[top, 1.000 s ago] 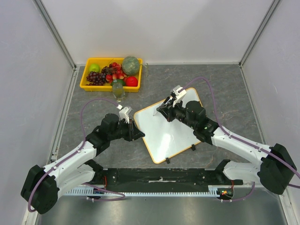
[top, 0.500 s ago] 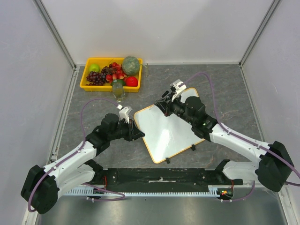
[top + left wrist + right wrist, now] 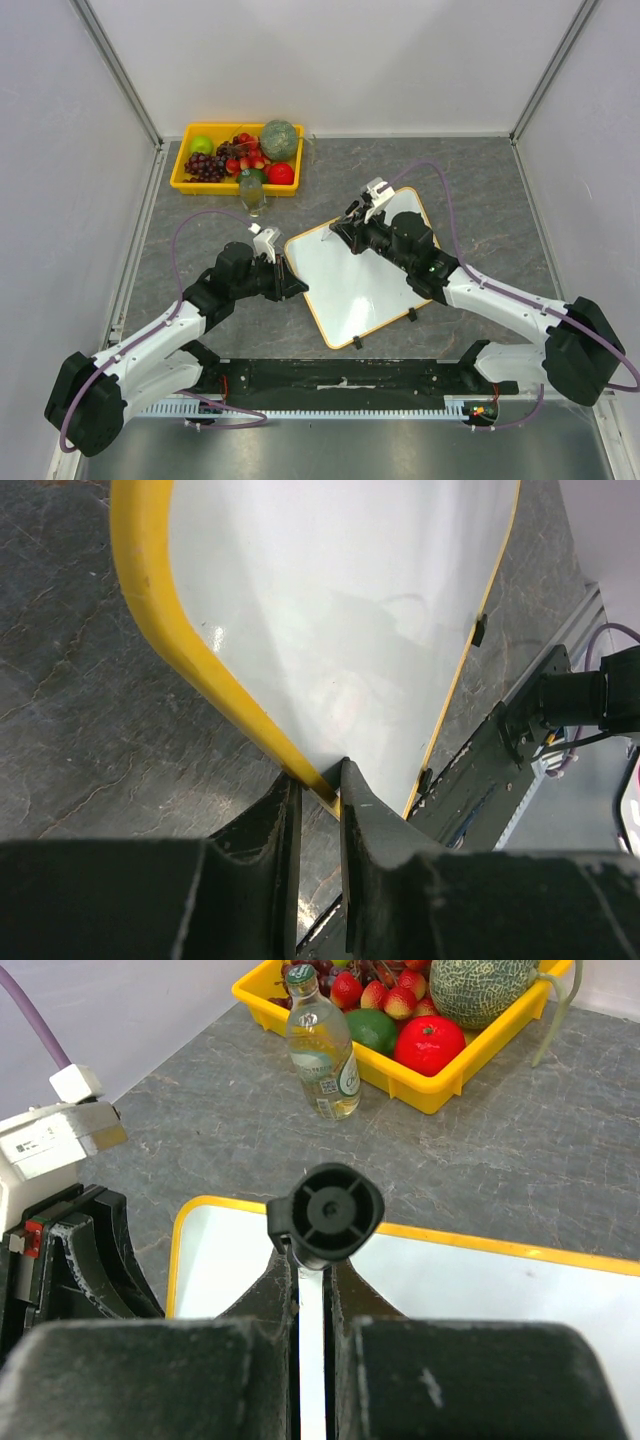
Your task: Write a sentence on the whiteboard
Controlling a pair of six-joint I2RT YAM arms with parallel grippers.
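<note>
I see a grey marbled bench (image 3: 480,180) with white walls (image 3: 330,60) on three sides. The whiteboard (image 3: 360,285) stands at a slant mid-bench, skewed. The left end effector (image 3: 320,780) pinches its yellow frame. The right end effector (image 3: 312,1270) is closed tight on a black marker (image 3: 325,1215) above the board.

A yellow fruit tray (image 3: 212,187) sits on the grey table (image 3: 480,180), a bottle (image 3: 251,194) just beside it.

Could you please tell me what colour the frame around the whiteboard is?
The whiteboard has a yellow frame, clearest in the left wrist view.
</note>
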